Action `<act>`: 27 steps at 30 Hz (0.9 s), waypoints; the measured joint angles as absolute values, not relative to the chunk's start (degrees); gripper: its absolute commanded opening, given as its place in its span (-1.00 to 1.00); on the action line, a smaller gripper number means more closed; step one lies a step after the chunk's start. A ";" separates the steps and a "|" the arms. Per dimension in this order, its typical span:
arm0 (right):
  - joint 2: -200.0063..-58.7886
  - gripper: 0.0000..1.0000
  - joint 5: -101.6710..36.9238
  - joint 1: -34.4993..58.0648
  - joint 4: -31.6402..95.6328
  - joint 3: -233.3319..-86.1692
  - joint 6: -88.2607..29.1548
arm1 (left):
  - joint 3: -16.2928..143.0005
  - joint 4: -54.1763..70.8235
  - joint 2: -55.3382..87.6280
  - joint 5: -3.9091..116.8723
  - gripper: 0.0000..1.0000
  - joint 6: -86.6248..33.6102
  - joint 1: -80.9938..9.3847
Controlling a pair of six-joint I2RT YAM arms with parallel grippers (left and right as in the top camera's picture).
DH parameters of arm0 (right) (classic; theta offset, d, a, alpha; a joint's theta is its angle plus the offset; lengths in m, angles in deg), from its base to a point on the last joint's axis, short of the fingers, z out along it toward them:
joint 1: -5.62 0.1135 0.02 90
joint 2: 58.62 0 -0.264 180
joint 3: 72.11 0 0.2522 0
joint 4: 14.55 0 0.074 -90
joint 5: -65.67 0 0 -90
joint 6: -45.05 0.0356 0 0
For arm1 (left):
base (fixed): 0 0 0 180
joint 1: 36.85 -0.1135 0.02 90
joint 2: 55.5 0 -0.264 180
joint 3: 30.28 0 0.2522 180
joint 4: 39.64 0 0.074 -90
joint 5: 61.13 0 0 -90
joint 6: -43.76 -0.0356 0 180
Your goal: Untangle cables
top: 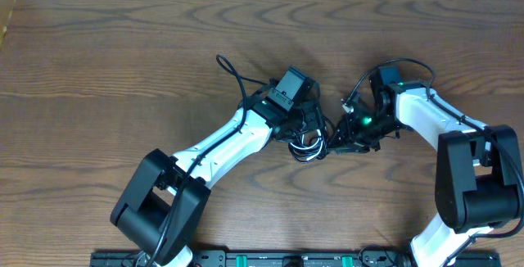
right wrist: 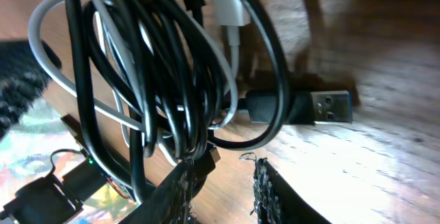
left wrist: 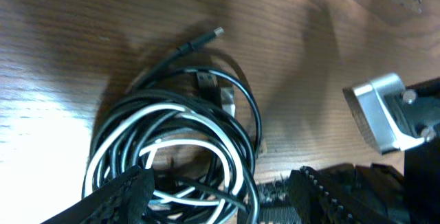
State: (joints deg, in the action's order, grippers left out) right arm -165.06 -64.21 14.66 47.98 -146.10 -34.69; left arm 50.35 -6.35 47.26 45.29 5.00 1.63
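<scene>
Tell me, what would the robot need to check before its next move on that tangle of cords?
1. Left end effector open: ok, jaws wide apart over the cable coil.
2. Right end effector holding a strand: cannot tell; black cables bunch at one finger, but the pinch is hidden.
3. White cable separated: not ok, it loops among the black ones.
4. A free end to pull: ok, a small black plug pokes out past the coil.
5. Room between the end effectors: cannot tell; overhead they crowd together over the coil.
</scene>
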 measured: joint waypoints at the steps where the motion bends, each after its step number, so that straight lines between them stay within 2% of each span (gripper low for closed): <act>1: -165.06 -0.43 -64.21 14.92 47.98 -146.12 -34.71 | 50.35 -6.33 47.26 45.01 0.28 5.02 1.63; 8: -165.06 -0.43 -64.19 16.36 47.55 -146.12 -34.71 | 50.35 -5.94 47.26 43.50 0.27 5.22 1.63; 14: -165.06 -0.51 -64.21 17.26 46.59 -146.12 -34.73 | 49.80 -5.96 47.26 43.45 0.27 5.22 1.63; 27: -165.06 -0.47 -64.23 19.36 44.31 -146.12 -34.86 | 49.34 -5.81 47.26 42.41 0.25 5.17 2.85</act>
